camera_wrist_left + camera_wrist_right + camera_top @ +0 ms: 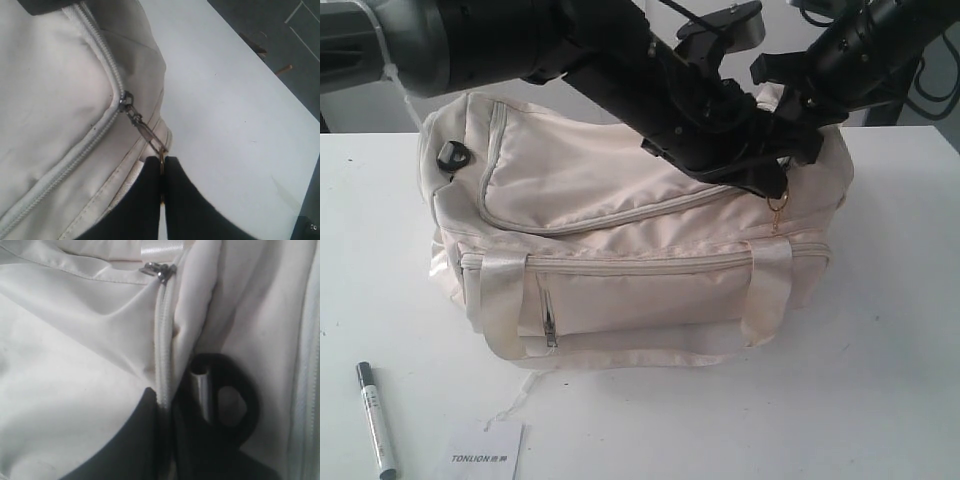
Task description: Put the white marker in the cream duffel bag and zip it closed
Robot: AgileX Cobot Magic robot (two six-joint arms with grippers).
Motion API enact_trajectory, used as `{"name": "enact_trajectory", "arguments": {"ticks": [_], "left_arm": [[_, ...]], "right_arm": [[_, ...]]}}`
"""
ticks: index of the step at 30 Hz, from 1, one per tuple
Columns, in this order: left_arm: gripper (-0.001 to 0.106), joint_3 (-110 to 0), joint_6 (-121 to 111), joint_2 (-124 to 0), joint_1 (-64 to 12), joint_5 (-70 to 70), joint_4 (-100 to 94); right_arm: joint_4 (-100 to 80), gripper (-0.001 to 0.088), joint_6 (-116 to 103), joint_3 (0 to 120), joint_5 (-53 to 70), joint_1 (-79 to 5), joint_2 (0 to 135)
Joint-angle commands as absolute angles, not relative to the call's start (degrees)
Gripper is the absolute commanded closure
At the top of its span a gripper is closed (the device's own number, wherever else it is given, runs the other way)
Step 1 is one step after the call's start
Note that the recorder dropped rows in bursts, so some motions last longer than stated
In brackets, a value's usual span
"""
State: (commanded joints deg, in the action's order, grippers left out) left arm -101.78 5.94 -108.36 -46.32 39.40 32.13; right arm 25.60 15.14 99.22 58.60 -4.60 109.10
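Note:
The cream duffel bag [620, 230] stands on the white table, and its curved top zipper [600, 222] looks closed along the run I can see. The white marker [377, 420] lies on the table in front of the bag's left end, outside the bag. My left gripper [162, 161] reaches across to the bag's right end and is shut on the gold chain pull [145, 129], which hangs from the zipper slider [125, 99]. At that same end, my right gripper [167, 396] is shut on the bag's zipper seam [164, 340], beside a black end ring [250, 400].
A white "TONLION" card [485, 452] lies near the table's front edge, right of the marker. Both dark arms [650, 80] cross above the bag's right half. The bag's shiny straps [770, 290] hang down its front by the front zip pocket [620, 290].

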Motion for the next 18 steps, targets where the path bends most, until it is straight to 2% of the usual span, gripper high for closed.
{"name": "enact_trajectory", "arguments": {"ticks": [18], "left_arm": [[0.105,-101.78,5.94,-107.27,-46.32,42.77,28.94]], "right_arm": [[25.6,0.0868,15.14,99.22,58.6,-4.6,109.1]]}}
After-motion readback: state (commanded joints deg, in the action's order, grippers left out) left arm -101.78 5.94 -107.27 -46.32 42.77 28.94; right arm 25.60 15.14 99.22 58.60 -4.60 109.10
